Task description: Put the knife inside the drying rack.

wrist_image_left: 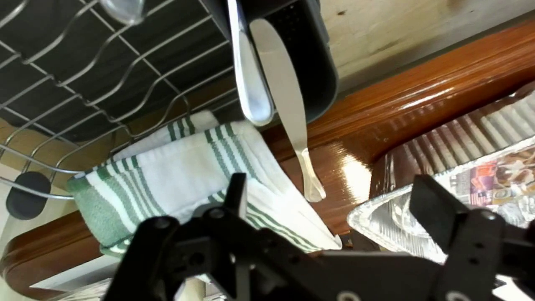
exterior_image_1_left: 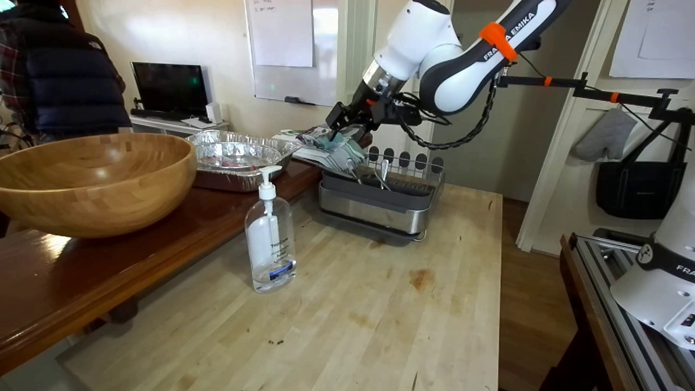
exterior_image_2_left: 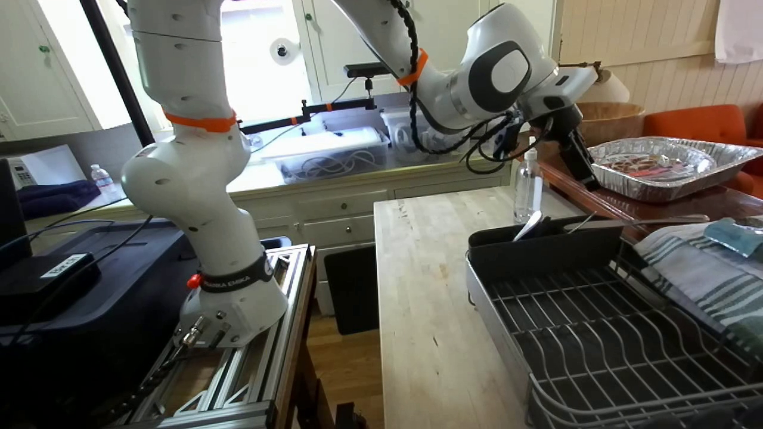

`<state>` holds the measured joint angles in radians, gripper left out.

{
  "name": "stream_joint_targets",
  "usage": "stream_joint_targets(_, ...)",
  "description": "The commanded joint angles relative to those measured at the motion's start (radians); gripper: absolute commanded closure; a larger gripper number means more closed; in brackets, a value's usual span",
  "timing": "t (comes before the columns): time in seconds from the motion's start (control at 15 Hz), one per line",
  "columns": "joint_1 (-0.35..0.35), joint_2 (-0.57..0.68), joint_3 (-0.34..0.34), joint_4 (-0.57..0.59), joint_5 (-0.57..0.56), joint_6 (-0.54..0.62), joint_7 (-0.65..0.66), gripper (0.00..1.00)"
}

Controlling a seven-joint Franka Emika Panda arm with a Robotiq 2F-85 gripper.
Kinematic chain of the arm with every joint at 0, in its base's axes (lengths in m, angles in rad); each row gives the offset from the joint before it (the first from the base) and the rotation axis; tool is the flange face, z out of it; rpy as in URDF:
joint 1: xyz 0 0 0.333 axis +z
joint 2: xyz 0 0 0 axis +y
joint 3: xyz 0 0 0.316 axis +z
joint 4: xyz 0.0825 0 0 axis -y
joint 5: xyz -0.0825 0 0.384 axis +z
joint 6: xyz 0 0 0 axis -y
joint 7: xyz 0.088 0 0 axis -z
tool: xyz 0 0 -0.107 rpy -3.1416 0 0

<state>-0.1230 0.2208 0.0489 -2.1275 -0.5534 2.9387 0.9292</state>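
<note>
Right now I am seeing the knife [wrist_image_left: 288,92] lying partly in the dark cutlery caddy [exterior_image_2_left: 548,256] of the drying rack [exterior_image_1_left: 374,210], its broad flat part slanting over the caddy just beside a shiny utensil [wrist_image_left: 250,88] and its narrow end jutting past the rim above the red-brown surface [wrist_image_left: 418,96]. It is looking like plain metal from end to end, so I am expecting it to be light, stiff, hard to break and rather slippery, and likely to swivel if I am pinching it off balance. Were it needing a deeper seat, I would be taking hold near the neck, where the narrow end is meeting the broad part, squaring the jaws across the flat faces; I am guessing the narrow end to be the handle, though I cannot be sure. I would also be minding that utensil, which could be coming along with any tug. Meanwhile my claw [wrist_image_left: 332,194] is standing spread wide and holding nothing, one jaw showing over the striped towel [wrist_image_left: 179,175], the other over a corner of the foil tray [wrist_image_left: 384,215] in the wrist view. The arm [exterior_image_2_left: 185,173] is standing stretched across the pale surface [exterior_image_1_left: 445,326], its far end hanging tilted instead of pointing straight down.
</note>
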Motion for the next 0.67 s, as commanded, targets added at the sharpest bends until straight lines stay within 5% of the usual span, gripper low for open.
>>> stream_joint_targets(0.0,-0.051,0.004,0.057,0.061,0.119,-0.136,-0.162,0.0)
stream_joint_targets(0.07,0.026,0.011,-0.024,0.079,0.205,-0.154,-0.249,0.0)
stream_joint_targets(0.6,0.026,0.135,-0.079,0.236,0.473,-0.203,-0.604,0.0)
